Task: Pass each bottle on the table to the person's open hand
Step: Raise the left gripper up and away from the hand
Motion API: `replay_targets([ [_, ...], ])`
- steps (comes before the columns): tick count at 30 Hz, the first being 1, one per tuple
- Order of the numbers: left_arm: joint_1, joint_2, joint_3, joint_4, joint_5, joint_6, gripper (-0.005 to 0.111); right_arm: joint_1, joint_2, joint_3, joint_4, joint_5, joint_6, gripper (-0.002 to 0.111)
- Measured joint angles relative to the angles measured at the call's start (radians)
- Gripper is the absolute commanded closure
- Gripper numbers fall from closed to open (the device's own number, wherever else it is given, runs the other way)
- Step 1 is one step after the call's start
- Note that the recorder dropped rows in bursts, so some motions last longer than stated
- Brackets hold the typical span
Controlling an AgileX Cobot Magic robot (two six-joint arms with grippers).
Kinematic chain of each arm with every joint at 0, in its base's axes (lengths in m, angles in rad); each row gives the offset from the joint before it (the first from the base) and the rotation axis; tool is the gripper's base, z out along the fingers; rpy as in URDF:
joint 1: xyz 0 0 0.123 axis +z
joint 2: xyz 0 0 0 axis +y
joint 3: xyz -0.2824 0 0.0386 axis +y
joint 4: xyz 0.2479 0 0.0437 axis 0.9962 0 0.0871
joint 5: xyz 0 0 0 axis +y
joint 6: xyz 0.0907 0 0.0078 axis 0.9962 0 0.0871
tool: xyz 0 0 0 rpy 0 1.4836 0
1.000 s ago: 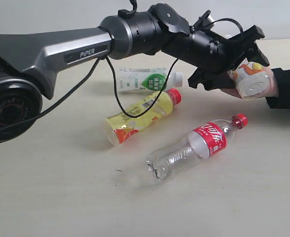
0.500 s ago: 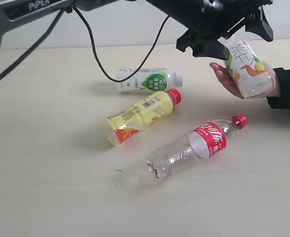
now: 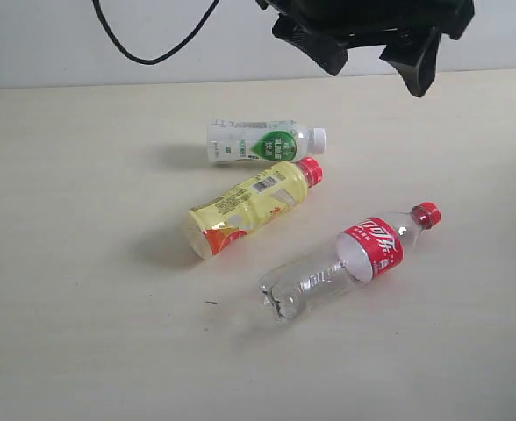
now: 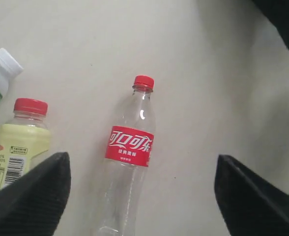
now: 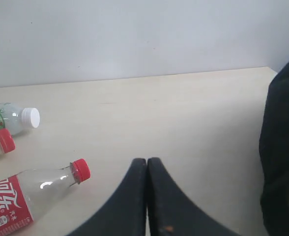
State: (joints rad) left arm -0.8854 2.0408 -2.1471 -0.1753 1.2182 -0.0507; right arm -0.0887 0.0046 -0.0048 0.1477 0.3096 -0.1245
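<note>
Three bottles lie on the table (image 3: 82, 333): the white-and-green one (image 3: 262, 142) farthest back, the yellow one (image 3: 249, 203) in the middle, and the clear red-labelled one (image 3: 350, 259) nearest. My left gripper (image 3: 376, 74) hangs high above them, open and empty. In its wrist view the left gripper (image 4: 142, 160) looks down on the red-labelled bottle (image 4: 130, 147), with the yellow bottle (image 4: 21, 142) beside it. My right gripper (image 5: 147, 161) is shut and empty, well above the table. The fruit-pictured bottle and the open hand are out of view.
A black sleeve (image 5: 282, 147) fills one edge of the right wrist view. A pale wall (image 3: 197, 53) rises behind the table's far edge. A black cable (image 3: 153, 48) loops down from the left arm.
The left gripper rose away from the fruit-pictured bottle in the person's hand. The hand, with that bottle, has withdrawn out of the exterior view.
</note>
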Motion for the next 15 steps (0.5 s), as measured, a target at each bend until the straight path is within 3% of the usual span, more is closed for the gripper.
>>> replay_targets([
  [4, -0.07, -0.036, 0.0, 0.052, 0.002, 0.005, 0.03, 0.0, 0.0, 0.0, 0.0, 0.0, 0.0, 0.108],
  [7, -0.086, -0.062, 0.0, 0.056, 0.006, 0.018, 0.034, 0.0, 0.0, 0.0, 0.0, 0.0, 0.0, 0.108],
  [8, -0.09, -0.068, 0.0, 0.056, 0.006, 0.02, 0.039, 0.0, 0.0, 0.0, 0.0, 0.0, 0.0, 0.108],
  [10, -0.09, -0.077, 0.0, 0.056, 0.006, 0.029, 0.066, 0.0, 0.0, 0.0, 0.0, 0.0, 0.0, 0.108],
  [11, -0.09, -0.077, 0.0, 0.056, 0.006, 0.029, 0.091, 0.0, 0.0, 0.0, 0.0, 0.0, 0.0, 0.108],
  [12, -0.09, -0.079, 0.0, 0.058, 0.006, 0.033, 0.106, 0.0, 0.0, 0.0, 0.0, 0.0, 0.0, 0.108],
  [15, -0.09, -0.079, 0.0, 0.058, 0.006, 0.035, 0.106, 0.0, 0.0, 0.0, 0.0, 0.0, 0.0, 0.108],
])
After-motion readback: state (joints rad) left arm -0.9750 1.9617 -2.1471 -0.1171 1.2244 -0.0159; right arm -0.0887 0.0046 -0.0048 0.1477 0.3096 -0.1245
